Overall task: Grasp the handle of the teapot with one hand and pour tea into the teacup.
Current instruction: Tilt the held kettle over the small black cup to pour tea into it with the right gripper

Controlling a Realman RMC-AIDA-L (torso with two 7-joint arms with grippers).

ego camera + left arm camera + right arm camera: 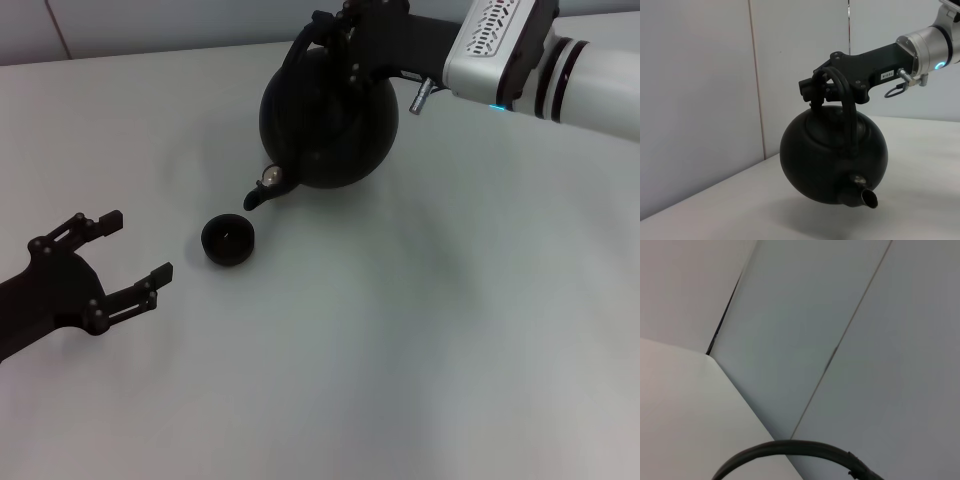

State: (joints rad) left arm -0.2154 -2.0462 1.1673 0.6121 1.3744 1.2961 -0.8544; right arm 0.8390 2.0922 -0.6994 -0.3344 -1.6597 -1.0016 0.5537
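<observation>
Right claw (345, 35) pinches thick black arched handle (847, 107); round matte black teapot (330, 115) hangs tilted, spout just above small dark teacup (228, 240). Left claw (130, 250) spread, near cup on pale surface (420, 340). Arm label unreadable.

handle (790, 449) only a partial arc cut off at the frame bottom, left claw (120, 260) arm cropped at the edge

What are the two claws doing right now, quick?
Left gripper: open, holding nothing, resting low beside the teacup.
Right gripper: closed on the handle, holding the teapot tilted in the air, spout toward the teacup.
</observation>
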